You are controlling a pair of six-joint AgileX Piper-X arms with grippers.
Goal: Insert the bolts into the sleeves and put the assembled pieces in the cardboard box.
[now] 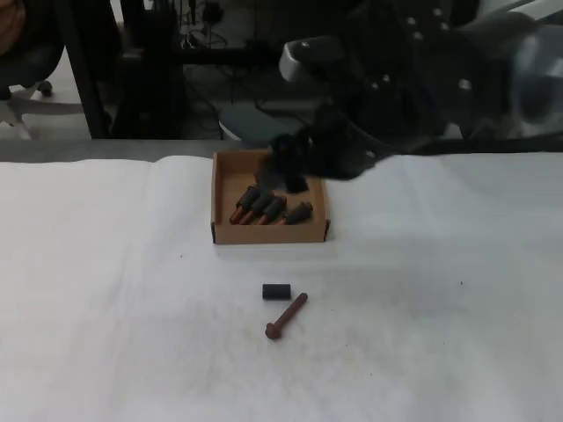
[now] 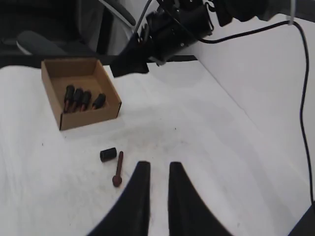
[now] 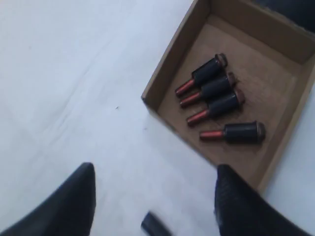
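Observation:
The cardboard box sits mid-bench with several assembled bolt-and-sleeve pieces lying side by side in it. In front of the box a loose black sleeve lies beside a loose rusty bolt. My right gripper hangs above the box's far side, wide open and empty. My left gripper hovers nearer than the loose bolt, its fingers a narrow gap apart with nothing between them.
White cloth covers the bench, with free room on both sides of the box. A black cable hangs on the right arm's side. Chairs and dark frames stand beyond the bench's far edge.

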